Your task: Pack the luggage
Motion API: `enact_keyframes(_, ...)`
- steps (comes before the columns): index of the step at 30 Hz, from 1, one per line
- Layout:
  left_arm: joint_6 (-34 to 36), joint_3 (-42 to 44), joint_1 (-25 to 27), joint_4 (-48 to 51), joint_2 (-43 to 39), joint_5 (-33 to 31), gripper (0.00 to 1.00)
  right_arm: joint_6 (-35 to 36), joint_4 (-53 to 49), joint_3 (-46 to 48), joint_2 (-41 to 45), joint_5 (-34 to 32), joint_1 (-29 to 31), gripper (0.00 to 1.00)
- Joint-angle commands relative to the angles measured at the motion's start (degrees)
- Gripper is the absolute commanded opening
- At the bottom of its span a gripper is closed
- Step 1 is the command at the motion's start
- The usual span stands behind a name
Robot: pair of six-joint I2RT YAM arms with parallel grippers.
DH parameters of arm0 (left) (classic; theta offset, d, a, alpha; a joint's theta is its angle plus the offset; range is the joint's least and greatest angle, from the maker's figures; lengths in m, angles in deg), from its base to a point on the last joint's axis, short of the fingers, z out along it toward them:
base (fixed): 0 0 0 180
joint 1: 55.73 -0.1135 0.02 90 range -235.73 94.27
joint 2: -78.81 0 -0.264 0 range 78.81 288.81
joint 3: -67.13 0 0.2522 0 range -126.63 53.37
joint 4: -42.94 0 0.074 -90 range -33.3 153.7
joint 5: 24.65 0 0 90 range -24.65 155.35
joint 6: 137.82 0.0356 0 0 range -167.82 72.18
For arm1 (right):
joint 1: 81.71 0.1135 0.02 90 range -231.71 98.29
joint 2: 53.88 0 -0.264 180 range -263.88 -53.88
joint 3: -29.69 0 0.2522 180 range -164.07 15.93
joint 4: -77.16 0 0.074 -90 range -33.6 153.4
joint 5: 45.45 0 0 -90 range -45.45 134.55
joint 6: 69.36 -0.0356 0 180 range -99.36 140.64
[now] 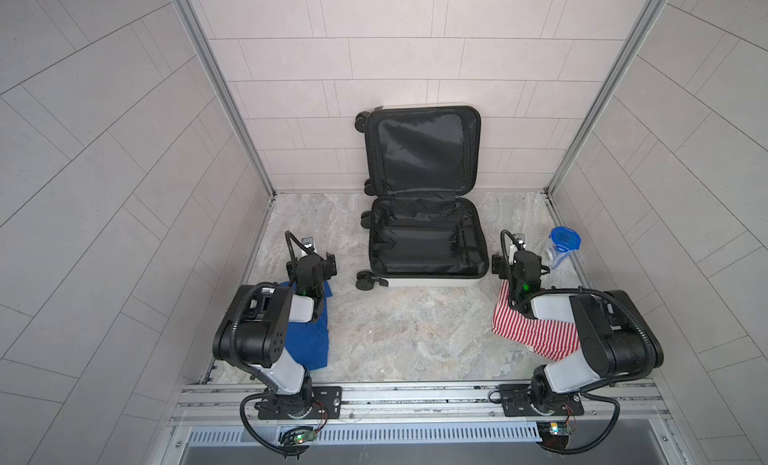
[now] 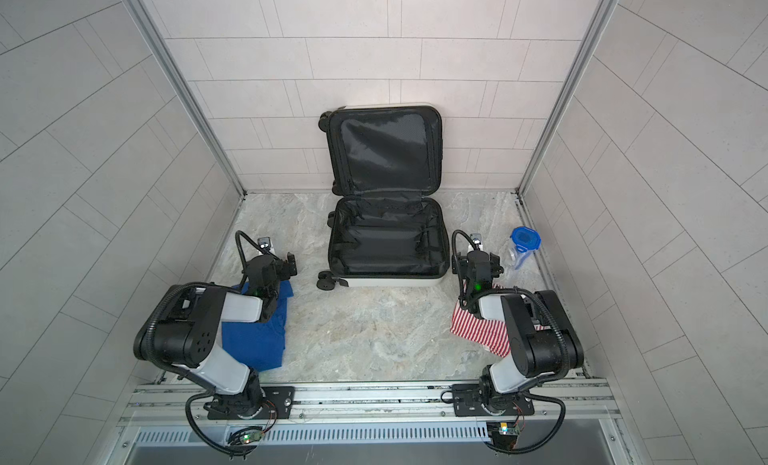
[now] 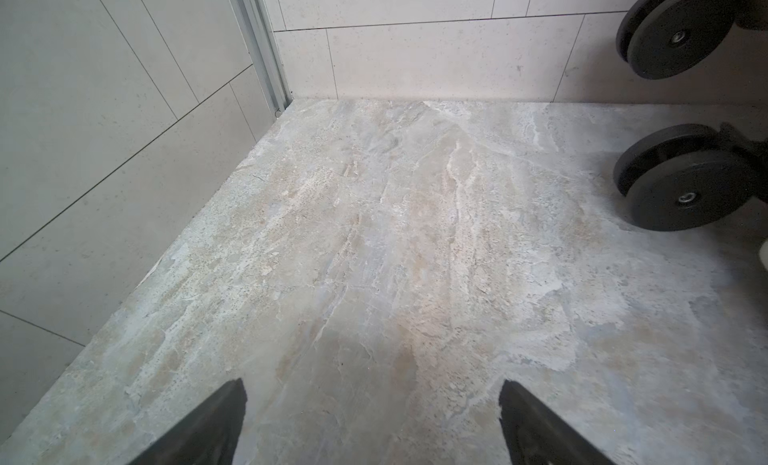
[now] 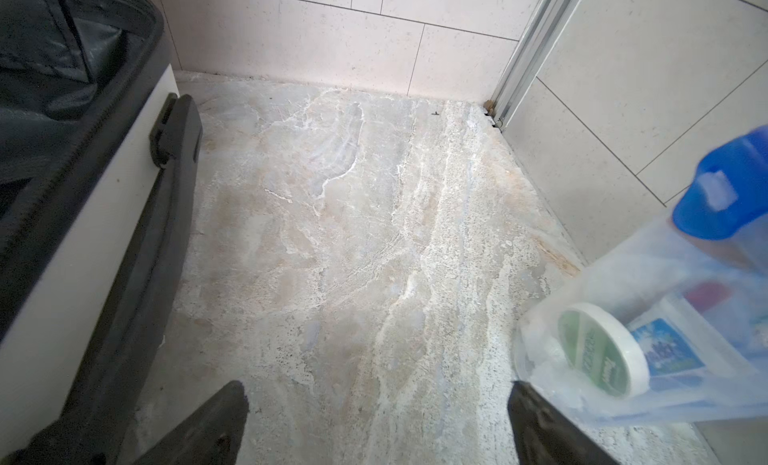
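The luggage (image 1: 428, 245) (image 2: 388, 245) lies open mid-floor, a white shell with black lining and nothing in its lower half. Its lid (image 1: 422, 151) leans against the back wall. My left gripper (image 1: 311, 264) (image 3: 371, 386) hovers open over bare floor left of the case, whose two black wheels (image 3: 681, 193) show in the left wrist view. On the case's right, my right gripper (image 1: 520, 262) (image 4: 377, 386) is open between the white shell (image 4: 95, 218) and a clear container (image 4: 648, 338). Nothing sits between either pair of fingers.
A blue garment (image 1: 309, 338) lies under the left arm. A red-and-white striped cloth (image 1: 536, 328) lies under the right arm. The blue-lidded clear container (image 1: 561, 249) stands near the right wall. Tiled walls enclose three sides; a metal rail (image 1: 415, 394) runs along the front.
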Motion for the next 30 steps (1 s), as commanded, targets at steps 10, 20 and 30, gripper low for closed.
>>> enact_keyframes(10, 0.2, 0.2, -0.3, -1.4, -1.1, 0.6, 1.00, -0.3, -0.5, 0.3, 0.4, -0.7, 0.1, 1.00)
enact_keyframes(20, 0.2, 0.2, -0.3, -1.5, -1.2, 0.6, 1.00, -0.3, -0.5, 0.3, 0.5, -0.7, 0.1, 0.99)
enact_keyframes(30, 0.3, 0.3, -0.3, -1.6, -1.3, 0.6, 1.00, -0.3, -0.5, 0.3, 0.4, -0.7, 0.0, 1.00)
